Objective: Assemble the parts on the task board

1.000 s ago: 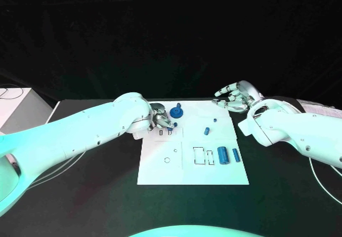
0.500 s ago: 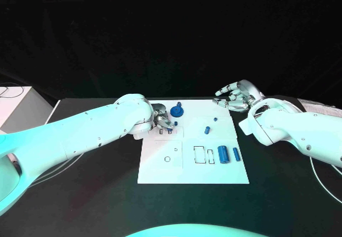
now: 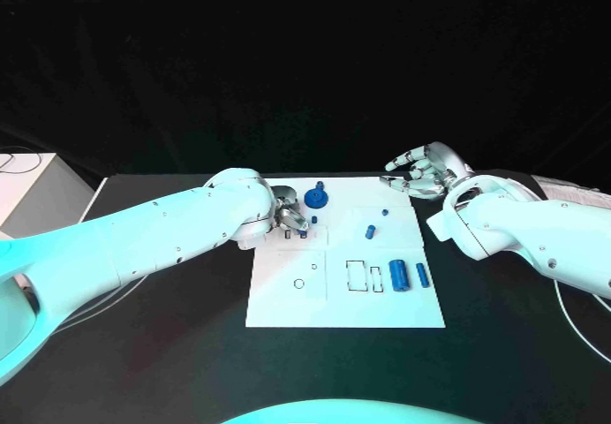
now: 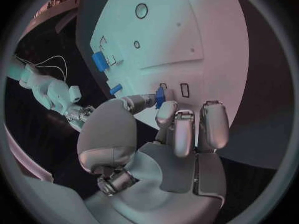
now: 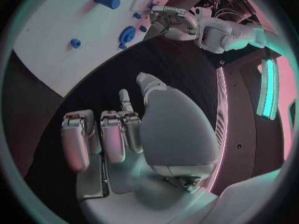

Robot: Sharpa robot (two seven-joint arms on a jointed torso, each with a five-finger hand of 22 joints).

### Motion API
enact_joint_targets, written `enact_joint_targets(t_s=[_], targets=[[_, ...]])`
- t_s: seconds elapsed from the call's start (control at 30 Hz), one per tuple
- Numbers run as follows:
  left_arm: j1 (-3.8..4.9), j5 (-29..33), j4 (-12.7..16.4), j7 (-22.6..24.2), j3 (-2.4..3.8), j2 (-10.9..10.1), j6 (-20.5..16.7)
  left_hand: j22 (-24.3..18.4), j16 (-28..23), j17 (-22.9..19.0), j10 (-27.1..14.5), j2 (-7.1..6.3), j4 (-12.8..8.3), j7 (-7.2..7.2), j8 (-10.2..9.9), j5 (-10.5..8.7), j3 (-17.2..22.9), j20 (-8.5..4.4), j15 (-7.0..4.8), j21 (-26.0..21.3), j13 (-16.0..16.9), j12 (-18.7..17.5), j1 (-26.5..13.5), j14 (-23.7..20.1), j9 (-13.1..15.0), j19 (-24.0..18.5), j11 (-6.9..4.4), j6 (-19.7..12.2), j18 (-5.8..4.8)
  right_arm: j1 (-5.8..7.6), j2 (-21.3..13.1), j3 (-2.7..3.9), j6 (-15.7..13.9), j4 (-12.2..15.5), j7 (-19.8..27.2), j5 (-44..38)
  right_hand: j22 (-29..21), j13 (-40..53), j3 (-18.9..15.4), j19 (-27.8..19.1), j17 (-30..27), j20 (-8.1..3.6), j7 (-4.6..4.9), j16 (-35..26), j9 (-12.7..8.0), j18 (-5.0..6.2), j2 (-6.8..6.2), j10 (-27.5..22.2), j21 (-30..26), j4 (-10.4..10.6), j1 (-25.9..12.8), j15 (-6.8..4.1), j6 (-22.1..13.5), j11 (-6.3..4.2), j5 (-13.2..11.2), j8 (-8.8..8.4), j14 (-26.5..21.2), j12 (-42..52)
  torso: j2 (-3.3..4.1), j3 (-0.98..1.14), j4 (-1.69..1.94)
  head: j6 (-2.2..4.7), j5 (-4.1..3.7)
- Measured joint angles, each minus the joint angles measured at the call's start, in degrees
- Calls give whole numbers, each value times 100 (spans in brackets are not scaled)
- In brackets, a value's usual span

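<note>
A black table [image 3: 153,353] filled the lower part of the head view, its far edge running across just behind the middle. Beyond that edge hung a black backdrop [image 3: 305,79], creased like cloth, with faint folds catching a little light. At the left edge stood a white cabinet [image 3: 28,190] beside the table, with a thin cable [image 3: 16,164] lying on its top. In the right wrist view a bright upright strip of light [image 5: 268,87] glowed on a dark wall panel [image 5: 239,109].
</note>
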Motion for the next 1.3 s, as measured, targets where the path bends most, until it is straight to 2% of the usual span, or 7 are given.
enact_joint_targets(t_s=[0.87, 1.3], targets=[[-7, -73, -4, -14, -25, 17, 102, 4, 21, 0, -2, 30, -31, 0, 23, -9, -31, 0, -20, 0, 0, 0, -30, -21, -18, -1, 2, 0, 0, -1, -11, 0, 13, 8, -6, -11, -1, 4, 0, 0, 0, 0, -2, 0, 0, 0, 0, 0, 0, 0, 0, 0, 2, 0, 0, 0, 0, 0, -1, 4, -1, -58, -9], [-5, -236, 34, -19, -32, 27, 163, 133, 44, 0, 123, 137, -155, 32, 77, -42, -154, -10, -20, 53, 119, 73, -137, -21, -156, 92, -42, 32, 1, -3, -20, 0, 17, 19, -7, -13, -2, 3, 0, 0, 0, 0, -2, 0, 0, 0, 0, 0, 0, 0, 0, 0, 2, 0, 0, 0, 0, 0, 1, 3, -1, -73, -12]])
